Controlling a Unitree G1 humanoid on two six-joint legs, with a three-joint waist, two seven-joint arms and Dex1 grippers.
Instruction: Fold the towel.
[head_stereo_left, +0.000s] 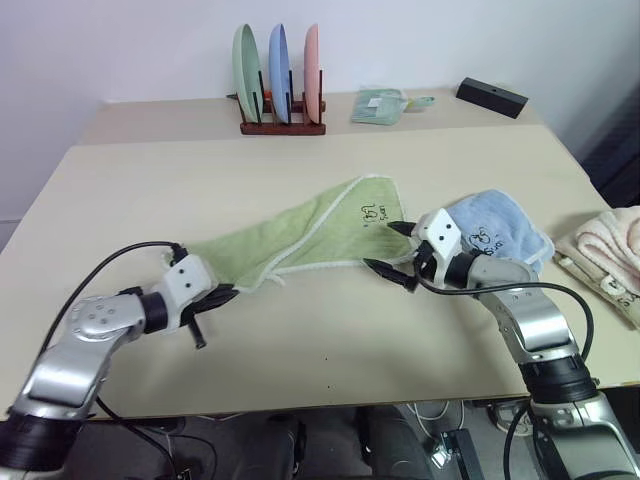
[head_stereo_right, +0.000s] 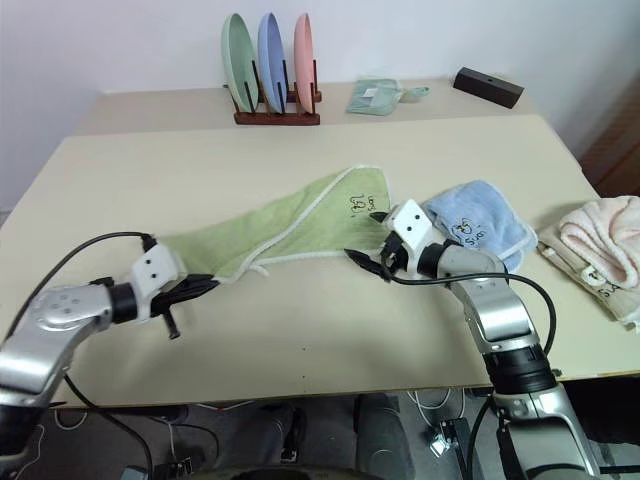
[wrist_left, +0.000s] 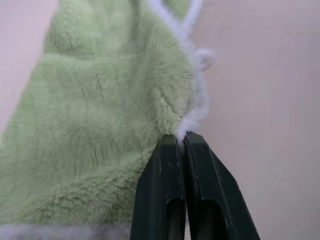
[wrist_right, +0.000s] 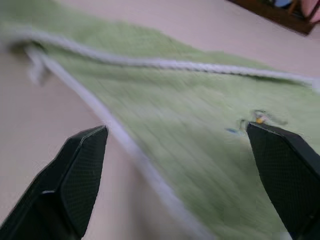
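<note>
Three towels are lying on the pale surface (head_stereo_left: 300, 340). The light green towel (head_stereo_left: 310, 235) is stretching across the middle, bunched into a long diagonal shape with its white stitched edge showing and its dark embroidered mark facing up near the far corner. The left claw (head_stereo_left: 222, 296) is pinching the towel's near-left corner, its black fingers (wrist_left: 170, 200) pressing together on the white hem. The right claw (head_stereo_left: 398, 252) is hovering at the towel's right end with its jaws standing wide, one on each side of the hem, gripping nothing. Just behind that claw a light blue towel (head_stereo_left: 500, 232) is sitting crumpled, close to the green one's corner. A pale pink towel (head_stereo_left: 612, 250) is resting at the right edge. At the back, a wooden rack (head_stereo_left: 282, 127) is holding three plates upright, beside a small green dustpan (head_stereo_left: 378, 106) and a black box (head_stereo_left: 492, 97).
</note>
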